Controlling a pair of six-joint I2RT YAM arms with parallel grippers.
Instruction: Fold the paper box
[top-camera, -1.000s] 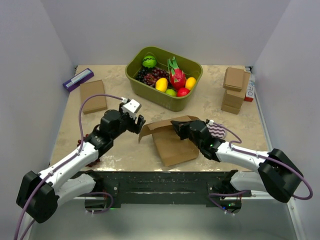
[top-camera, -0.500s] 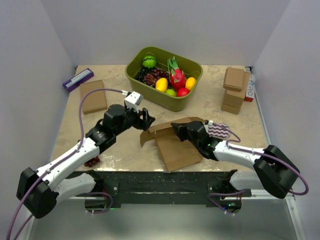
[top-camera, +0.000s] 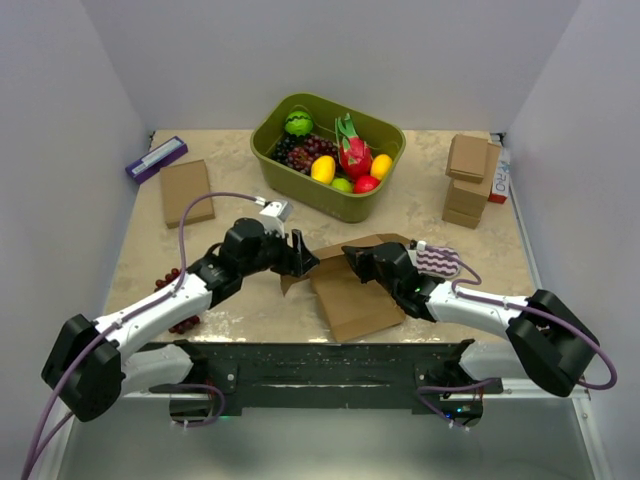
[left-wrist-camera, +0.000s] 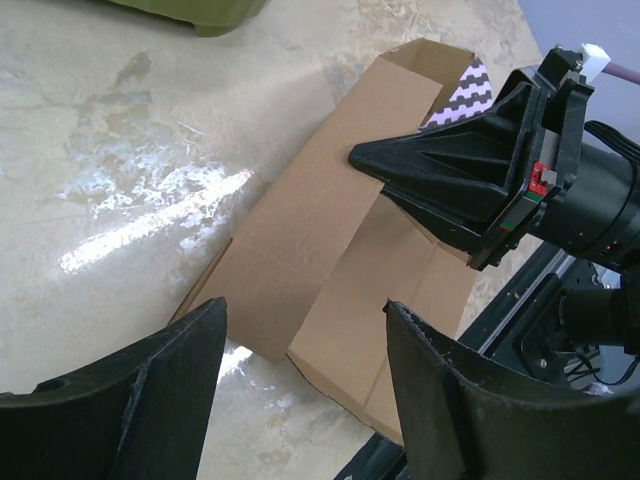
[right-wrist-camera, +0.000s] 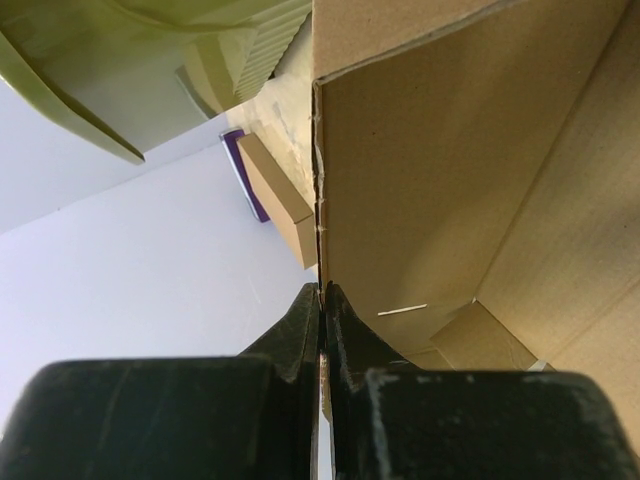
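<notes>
Top external view: the right gripper (top-camera: 352, 256) is clamped on a wall of the plain brown cardboard paper box (top-camera: 350, 300); the left gripper (top-camera: 303, 255), jaws apart, hovers beside it.

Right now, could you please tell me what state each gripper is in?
Left gripper: open, holding nothing.
Right gripper: closed, pinching an upright flap edge of the paper box.

Partly folded plain brown cardboard die-cut paper box (top-camera: 350, 300) (left-wrist-camera: 320, 230) (right-wrist-camera: 450, 180). Lies skewed at about 6 o'clock on the table (top-camera: 250, 308), broad base panel flat on the surface. Long wall on its 12 o'clock side raised and leaning, end flap at 9 o'clock bent loose. Raised wall's edge pinched in the right pincer (top-camera: 350, 256) (right-wrist-camera: 322, 290).
</notes>
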